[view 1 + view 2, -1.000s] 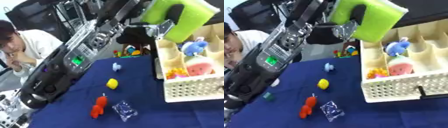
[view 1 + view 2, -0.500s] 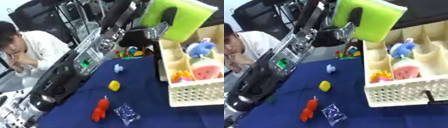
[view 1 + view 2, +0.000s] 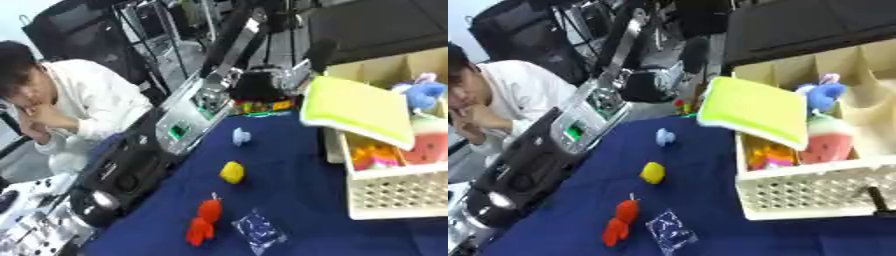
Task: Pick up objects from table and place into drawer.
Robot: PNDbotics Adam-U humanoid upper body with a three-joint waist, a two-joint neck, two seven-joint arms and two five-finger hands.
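Note:
A yellow-green sponge pad point(image 3: 754, 111) lies tilted over the left rim of the cream lattice drawer point(image 3: 395, 199), partly covering its compartments. My left arm runs from the lower left up to the left hand point(image 3: 656, 84), which sits just left of the pad, apart from it, fingers relaxed. On the blue cloth lie a light-blue piece point(image 3: 241, 136), a yellow piece point(image 3: 232, 172), a red toy point(image 3: 203, 223) and a clear plastic packet point(image 3: 259, 231). Inside the drawer are a blue plush point(image 3: 425, 93), a watermelon-coloured toy point(image 3: 828, 144) and orange bits point(image 3: 374, 153).
Small colourful toys point(image 3: 259, 106) sit at the far edge of the cloth behind the hand. A black box point(image 3: 815, 30) stands behind the drawer. The drawer's black handle point(image 3: 878, 201) sticks out at the front right.
The pad, held high in my left hand before, has come down onto the drawer's left rim and is out of the hand. The whole view has also shifted.

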